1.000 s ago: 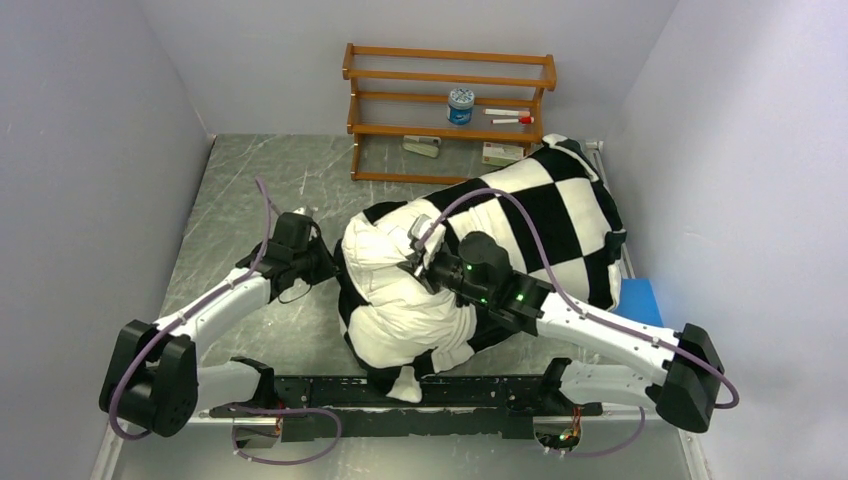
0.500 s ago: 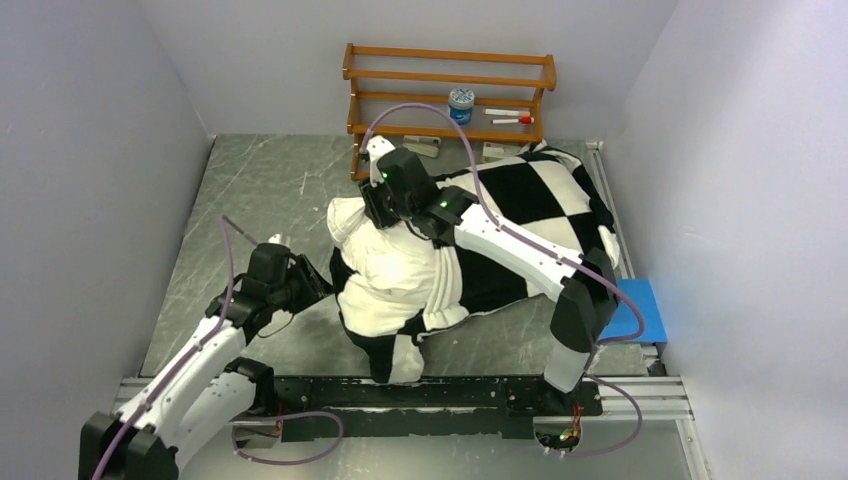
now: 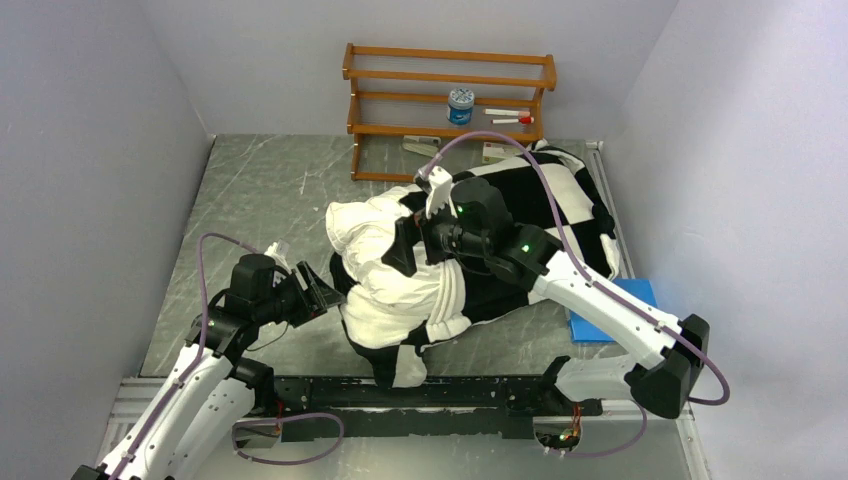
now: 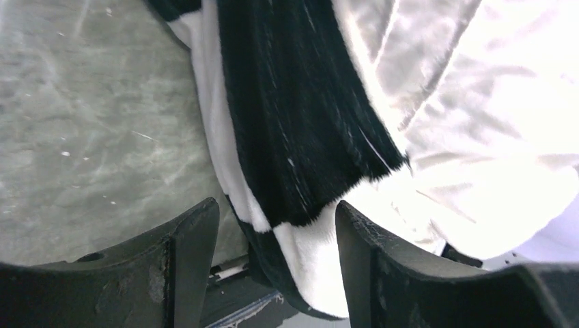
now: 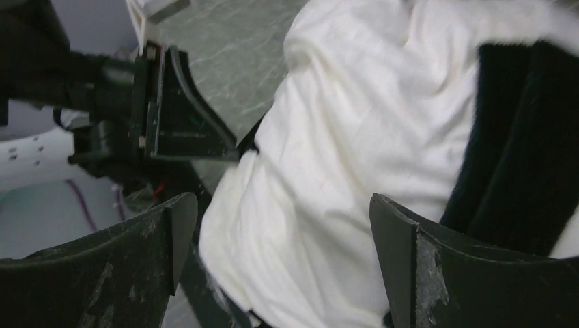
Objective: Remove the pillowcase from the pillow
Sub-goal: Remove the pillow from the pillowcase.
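Observation:
The white pillow (image 3: 375,262) lies mid-table, its left half bare and bunched. The black-and-white checked pillowcase (image 3: 560,200) still covers its right half, and a folded edge wraps under the near side. My left gripper (image 3: 318,297) is open just left of the pillow. In the left wrist view the pillowcase hem (image 4: 293,137) hangs beyond the parted left gripper (image 4: 276,212), unclamped, with the pillow (image 4: 491,137) to its right. My right gripper (image 3: 405,245) hovers open over the bare pillow (image 5: 355,123). The right gripper (image 5: 283,205) holds nothing, and the pillowcase (image 5: 519,137) lies at its right.
A wooden rack (image 3: 448,100) stands at the back with a blue-lidded jar (image 3: 461,105) and small items on it. A blue flat pad (image 3: 615,310) lies under the right arm by the right wall. A black rail (image 3: 440,390) runs along the near edge.
Both grippers have opened and let go of the fabric. The left arm drew back toward the near side. The right arm swung to the far side, then returned over the pillow's middle.

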### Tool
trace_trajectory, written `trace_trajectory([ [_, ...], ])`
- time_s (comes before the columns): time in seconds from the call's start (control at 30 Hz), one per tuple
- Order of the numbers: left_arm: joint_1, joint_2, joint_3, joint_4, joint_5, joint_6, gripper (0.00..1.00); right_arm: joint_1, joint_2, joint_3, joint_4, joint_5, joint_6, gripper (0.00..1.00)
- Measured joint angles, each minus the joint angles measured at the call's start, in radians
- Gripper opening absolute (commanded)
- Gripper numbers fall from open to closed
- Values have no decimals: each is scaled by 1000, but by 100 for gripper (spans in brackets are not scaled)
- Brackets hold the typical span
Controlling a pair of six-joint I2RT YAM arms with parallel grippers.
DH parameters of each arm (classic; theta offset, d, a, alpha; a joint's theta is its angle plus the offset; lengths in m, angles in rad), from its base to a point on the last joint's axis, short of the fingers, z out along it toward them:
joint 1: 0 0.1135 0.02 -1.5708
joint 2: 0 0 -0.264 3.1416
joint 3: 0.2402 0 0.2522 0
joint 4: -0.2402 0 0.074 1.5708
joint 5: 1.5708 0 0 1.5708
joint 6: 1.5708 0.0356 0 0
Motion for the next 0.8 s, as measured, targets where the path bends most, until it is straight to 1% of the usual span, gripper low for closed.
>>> trace_trajectory([
  [0.1,0,-15,-7,3,65,0,67,-1,-60,-99,33,-52,47,100],
  [0.2,0,-27,-19,5,117,1,67,16,-59,-136,19,-36,60,99],
  [0.3,0,-27,-19,6,154,8,68,63,-34,-133,9,25,54,92],
  [0.33,0,-26,-19,6,163,11,67,81,-28,-131,5,47,50,87],
  [0.37,0,-24,-19,6,169,12,65,91,-21,-129,2,69,46,84],
  [0.47,-10,-3,-19,7,177,19,63,132,6,-121,-3,121,41,79],
  [0.53,-32,24,-18,8,171,19,62,143,32,-109,-5,153,42,79],
  [0.6,-76,35,-17,10,157,13,58,150,53,-105,-1,183,42,77],
  [0.63,-117,47,-17,16,136,6,51,153,60,-105,2,195,43,77],
  [0.67,-159,58,-17,28,120,-5,39,154,68,-105,5,207,43,71],
  [0.7,-209,76,-17,43,94,-22,30,156,75,-103,6,216,43,64],
  [0.73,-257,91,-15,57,70,-35,22,158,85,-99,7,227,43,55],
  [0.8,-365,127,13,56,-38,-72,7,159,113,-85,6,251,46,19],
])
